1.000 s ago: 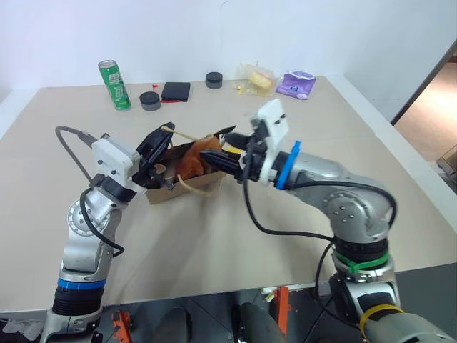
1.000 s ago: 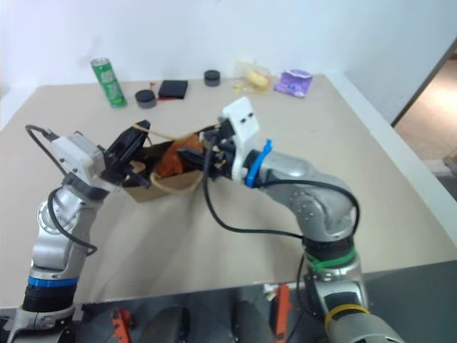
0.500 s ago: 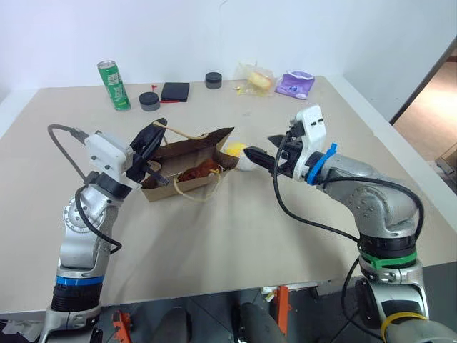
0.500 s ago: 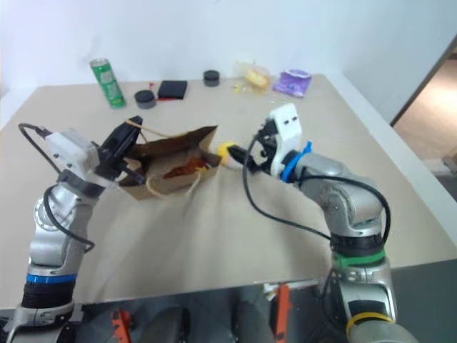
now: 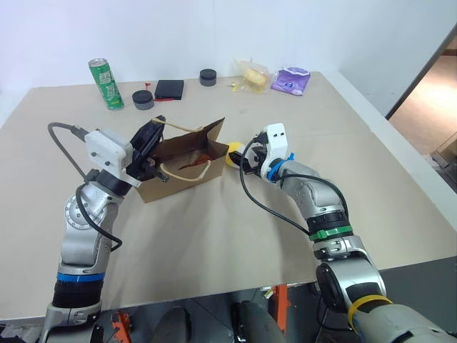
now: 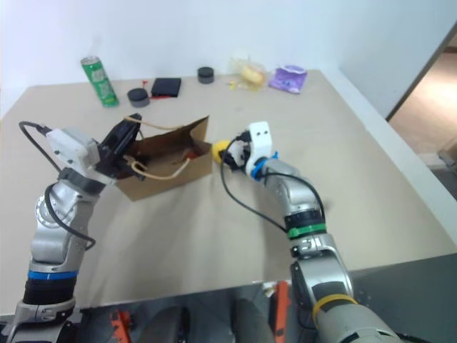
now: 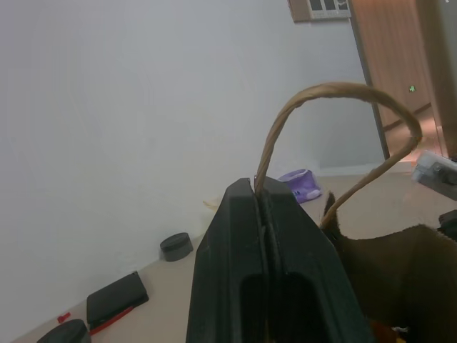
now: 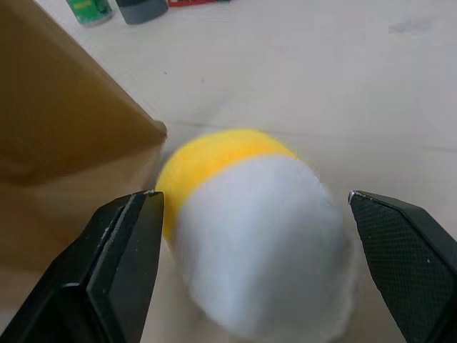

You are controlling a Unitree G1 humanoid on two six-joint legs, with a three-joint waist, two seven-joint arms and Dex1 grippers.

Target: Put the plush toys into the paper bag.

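Two tools, right tool (image 8: 253,214) wide around egg toy (image 8: 250,229), left tool (image 7: 263,214) pinching bag handle (image 7: 335,107)

Large beige table (image 5: 214,236) set against a plain white wall (image 5: 214,28), its far edge meeting the wall. Even, soft light, no hard shadows. Past the table's right edge, an open doorway with a dark frame (image 5: 421,64) and pale wood-toned floor (image 5: 432,118) beyond. From the left wrist view, a brown wooden door (image 7: 396,64) and a small high window (image 7: 320,7) at the far wall. Below the table's near edge, dark grey floor (image 5: 207,321).
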